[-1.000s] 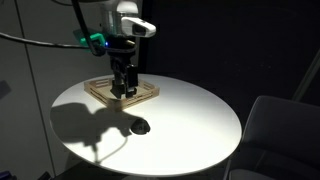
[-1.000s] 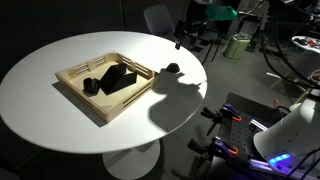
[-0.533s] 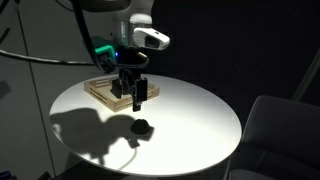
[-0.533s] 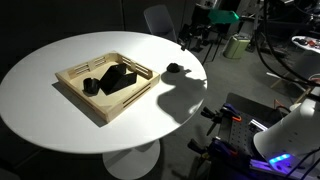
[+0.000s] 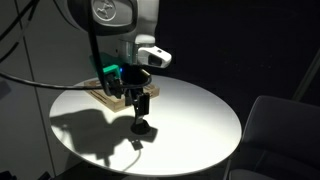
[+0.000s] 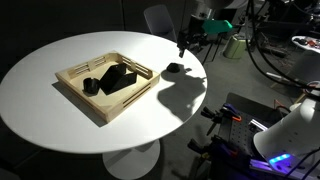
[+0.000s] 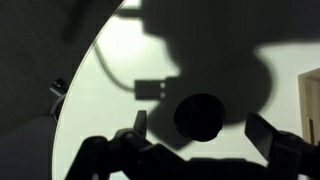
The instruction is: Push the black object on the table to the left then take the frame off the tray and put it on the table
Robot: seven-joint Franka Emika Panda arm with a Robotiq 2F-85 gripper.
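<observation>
The black object is a small dome lying on the white table, close to its edge and beside the tray. In the tray lies the frame, next to a small black block. My gripper hangs open just above the black object. In the wrist view the dome sits between the two spread fingers, and the arm's shadow covers it. Nothing is held.
A chair stands beside the table. Lab gear, cables and a green can crowd the floor past the table edge near the black object. The tray rim shows at the wrist view's right.
My gripper has moved a little sideways and come down over the black object. It stayed open. The black object, tray and frame have not moved.
</observation>
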